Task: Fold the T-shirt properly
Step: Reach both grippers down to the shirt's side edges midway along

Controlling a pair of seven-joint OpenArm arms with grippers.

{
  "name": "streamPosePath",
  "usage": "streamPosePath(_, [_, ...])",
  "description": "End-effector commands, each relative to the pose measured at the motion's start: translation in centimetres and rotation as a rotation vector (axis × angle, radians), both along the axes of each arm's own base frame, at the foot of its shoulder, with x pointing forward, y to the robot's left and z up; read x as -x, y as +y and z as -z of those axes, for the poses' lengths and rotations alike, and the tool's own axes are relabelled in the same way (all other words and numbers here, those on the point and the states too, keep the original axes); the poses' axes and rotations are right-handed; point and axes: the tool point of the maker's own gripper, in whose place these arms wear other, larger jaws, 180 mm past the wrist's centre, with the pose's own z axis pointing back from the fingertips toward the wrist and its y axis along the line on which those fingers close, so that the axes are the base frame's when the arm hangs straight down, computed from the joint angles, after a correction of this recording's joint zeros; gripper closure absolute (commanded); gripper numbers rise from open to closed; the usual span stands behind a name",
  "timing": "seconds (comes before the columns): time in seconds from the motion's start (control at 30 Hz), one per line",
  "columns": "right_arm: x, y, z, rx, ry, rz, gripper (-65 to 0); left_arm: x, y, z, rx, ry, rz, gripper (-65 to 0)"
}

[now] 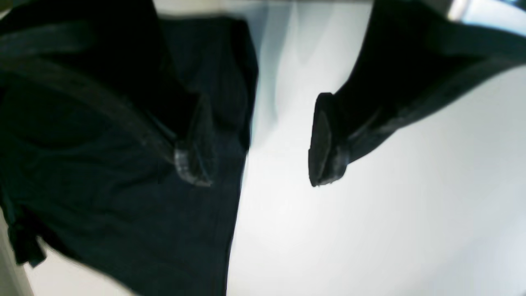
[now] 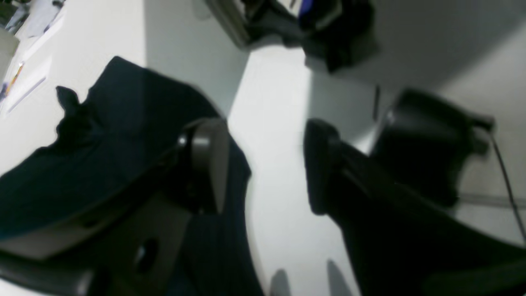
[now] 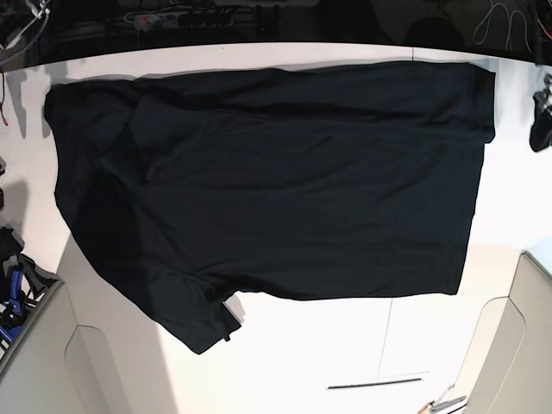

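Observation:
The black T-shirt (image 3: 276, 181) lies spread flat across the white table (image 3: 345, 345), one sleeve (image 3: 203, 323) pointing to the near left. In the left wrist view my left gripper (image 1: 259, 158) is open and empty, straddling the T-shirt's (image 1: 123, 205) edge. One finger (image 1: 193, 160) is over the cloth and the other over bare table (image 1: 370, 226). In the right wrist view my right gripper (image 2: 263, 164) is also open and empty. Its one finger (image 2: 205, 160) hangs over the T-shirt (image 2: 102, 135), the other over the table (image 2: 279, 102).
My left gripper shows at the table's right edge and blue-and-black gear (image 3: 10, 276) at the left edge. Grey panels (image 3: 517, 345) flank the near corners. A bulky black unit with a cable (image 2: 427, 152) stands beyond my right gripper.

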Motion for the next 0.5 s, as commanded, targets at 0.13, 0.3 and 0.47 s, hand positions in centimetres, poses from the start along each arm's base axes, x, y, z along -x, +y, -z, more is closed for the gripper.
streamPosePath(0.13, [-5.8, 2.2, -2.5, 0.118, -0.065, -0.09, -30.0, -3.9, 0.7, -2.6, -0.124, -0.048, 0.039, -38.7])
streamPosePath(0.3, [-10.0, 3.7, -0.5, 0.111, -0.017, -0.085, -30.0, -8.0, -0.6, -1.8, -0.22, -0.025, 0.086, -38.7])
streamPosePath(0.47, [-12.6, 4.4, 2.8, 0.054, 0.052, -0.075, -30.0, -12.3, -1.6, -0.2, -0.225, -0.006, 0.117, -38.7])
